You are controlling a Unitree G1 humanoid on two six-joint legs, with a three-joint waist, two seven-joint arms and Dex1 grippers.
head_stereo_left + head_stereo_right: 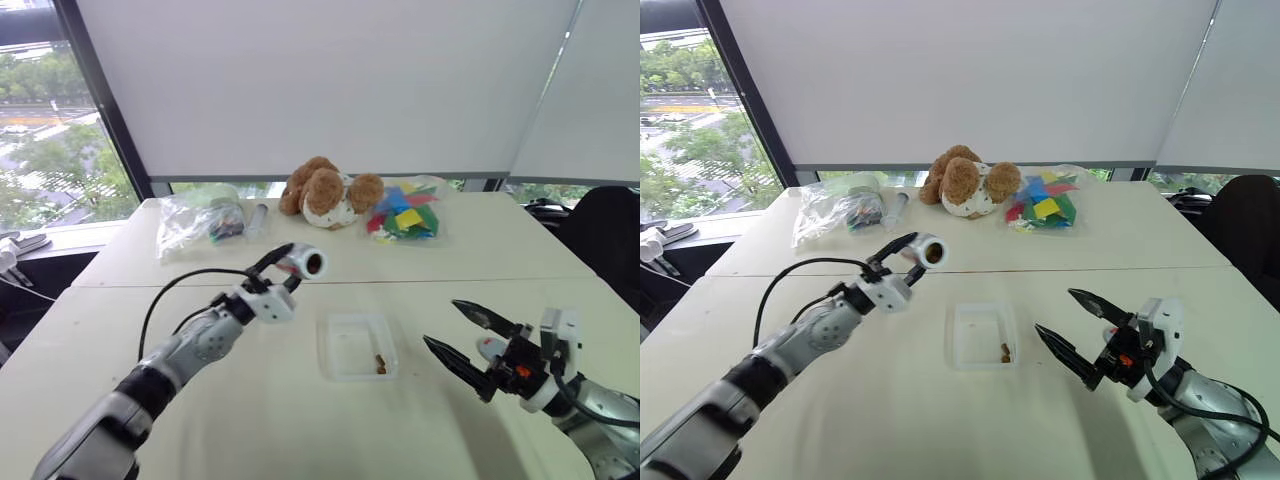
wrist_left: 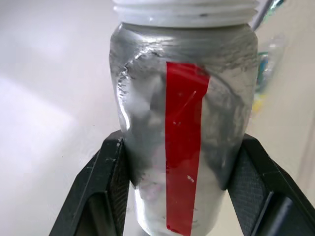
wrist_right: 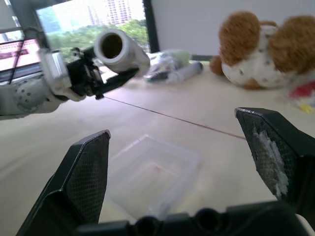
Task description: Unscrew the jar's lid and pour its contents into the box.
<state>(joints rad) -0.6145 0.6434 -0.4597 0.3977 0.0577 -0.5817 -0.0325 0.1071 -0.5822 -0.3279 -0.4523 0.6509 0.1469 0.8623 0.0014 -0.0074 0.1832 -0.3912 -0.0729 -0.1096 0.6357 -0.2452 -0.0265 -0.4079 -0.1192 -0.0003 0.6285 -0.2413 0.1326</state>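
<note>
Jar (image 1: 305, 263) clenched sideways in left gripper (image 1: 283, 262), at ten o'clock from box (image 1: 357, 345) holding contents (image 1: 380, 365); right gripper (image 1: 462, 336) released at three o'clock, empty.

Jar (image 1: 303, 262): silver-grey dented cylinder, red stripe down its side, white threaded neck, lid off, dark open mouth; held lying roughly level above the bench. Box (image 1: 357, 345): shallow clear tray on the bench, holding contents (image 1: 380, 364), few brown bits.

The left gripper (image 1: 285, 262) is clamped on the jar and raised forward; the right gripper (image 1: 462, 336) is held wide open, pointing left.
</note>
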